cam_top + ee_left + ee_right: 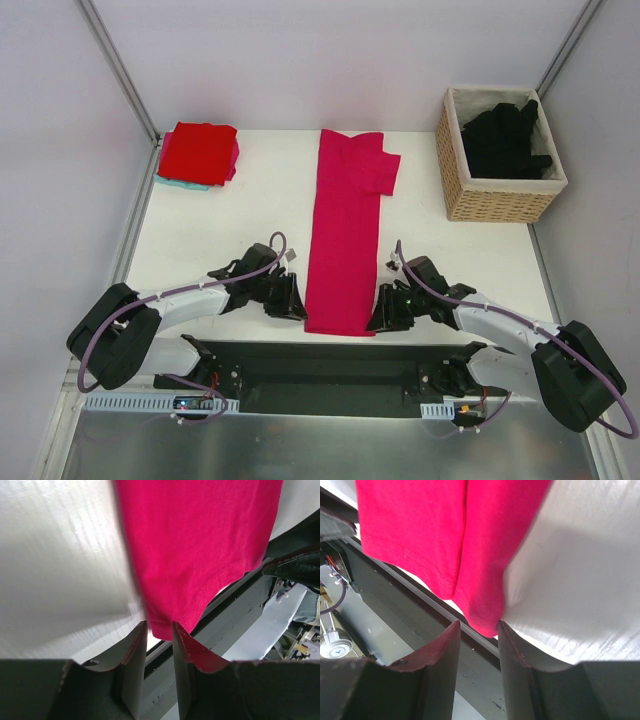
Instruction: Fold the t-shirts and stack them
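Note:
A magenta-pink t-shirt [345,230] lies folded into a long strip down the middle of the white table [200,240], one sleeve sticking out at the far right. My left gripper [291,298] is at its near left corner and my right gripper [384,310] is at its near right corner. In the left wrist view the jaws [160,626] stand apart with the hem corner of the shirt [200,540] at their tips. In the right wrist view the jaws [479,626] stand apart with the shirt's [445,530] other corner between the tips. A folded red t-shirt [200,150] lies at the far left.
The red shirt rests on a small stack with teal cloth [180,184] showing underneath. A wicker basket [500,203] at the far right holds black t-shirts [505,135]. The table's near edge and the dark metal base rail [330,365] run just below the shirt's hem.

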`<state>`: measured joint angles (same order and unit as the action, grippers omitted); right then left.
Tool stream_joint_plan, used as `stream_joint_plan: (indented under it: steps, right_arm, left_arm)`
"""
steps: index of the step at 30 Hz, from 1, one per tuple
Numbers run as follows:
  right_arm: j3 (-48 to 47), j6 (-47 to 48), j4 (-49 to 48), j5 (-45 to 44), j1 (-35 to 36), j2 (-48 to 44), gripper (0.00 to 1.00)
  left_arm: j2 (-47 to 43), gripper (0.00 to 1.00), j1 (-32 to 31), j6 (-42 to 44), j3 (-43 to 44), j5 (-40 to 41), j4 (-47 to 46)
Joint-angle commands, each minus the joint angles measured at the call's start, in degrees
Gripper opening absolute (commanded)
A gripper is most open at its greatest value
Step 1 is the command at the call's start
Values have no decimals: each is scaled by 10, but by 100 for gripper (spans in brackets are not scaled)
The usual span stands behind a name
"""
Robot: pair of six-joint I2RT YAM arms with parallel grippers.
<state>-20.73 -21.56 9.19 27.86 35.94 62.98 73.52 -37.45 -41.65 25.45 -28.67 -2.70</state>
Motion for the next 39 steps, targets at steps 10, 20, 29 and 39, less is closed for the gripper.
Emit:
stream_joint_plan:
  steps: [10,20,29,39]
  right_arm:
    - [-48,11,-12,2,12,33,37]
    - [-70,19,-9,5,16,62,36]
    - [-80,25,0,4,20,70,35]
    - [-84,30,4,4,22,71,34]
  left_arm:
    - [41,30,-32,10,36,-22,-7]
    - [27,30,-32,20,32,-11,24]
    - [16,30,-32,28,39,-6,52]
    - [21,30,-32,30,34,3,55]
